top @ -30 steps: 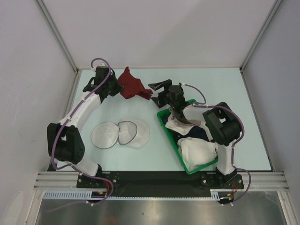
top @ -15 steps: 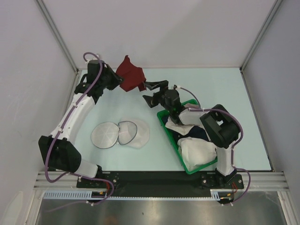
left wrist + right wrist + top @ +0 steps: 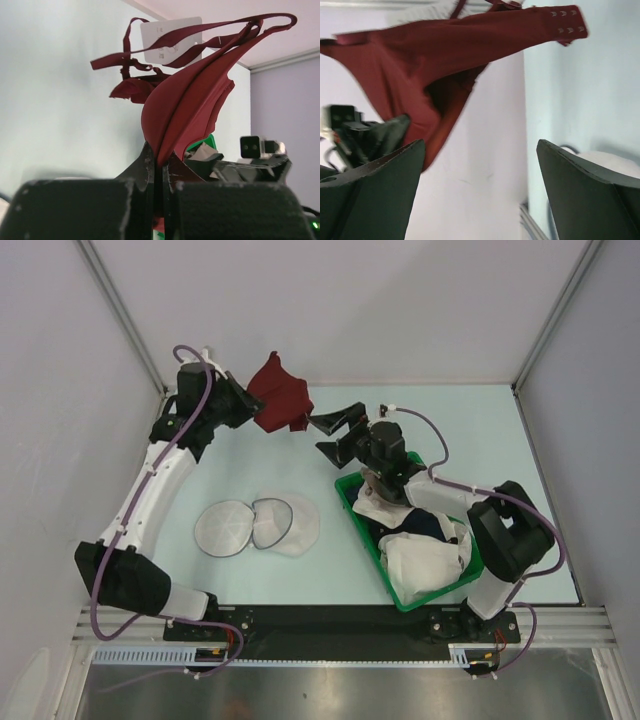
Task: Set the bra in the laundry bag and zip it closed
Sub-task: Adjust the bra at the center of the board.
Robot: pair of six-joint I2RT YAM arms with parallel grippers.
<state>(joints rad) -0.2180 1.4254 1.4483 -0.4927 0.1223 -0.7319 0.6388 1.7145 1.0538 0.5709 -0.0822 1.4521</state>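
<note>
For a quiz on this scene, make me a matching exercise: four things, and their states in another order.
1 bra
2 laundry bag
3 basket
4 right gripper

A open, empty
B lying open on the table
C pinched in the left gripper
D full of clothes

Pairs: 1-C, 2-B, 3-D, 4-A

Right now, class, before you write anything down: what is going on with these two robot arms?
The left claw is shut on the maroon bra, holding it in the air over the far left of the table. The right claw is wide open beside the bra's hanging end, gripping nothing. The white mesh laundry bag lies open on the table, both halves spread, without the bra. A green basket of clothes sits on the right side.
</note>
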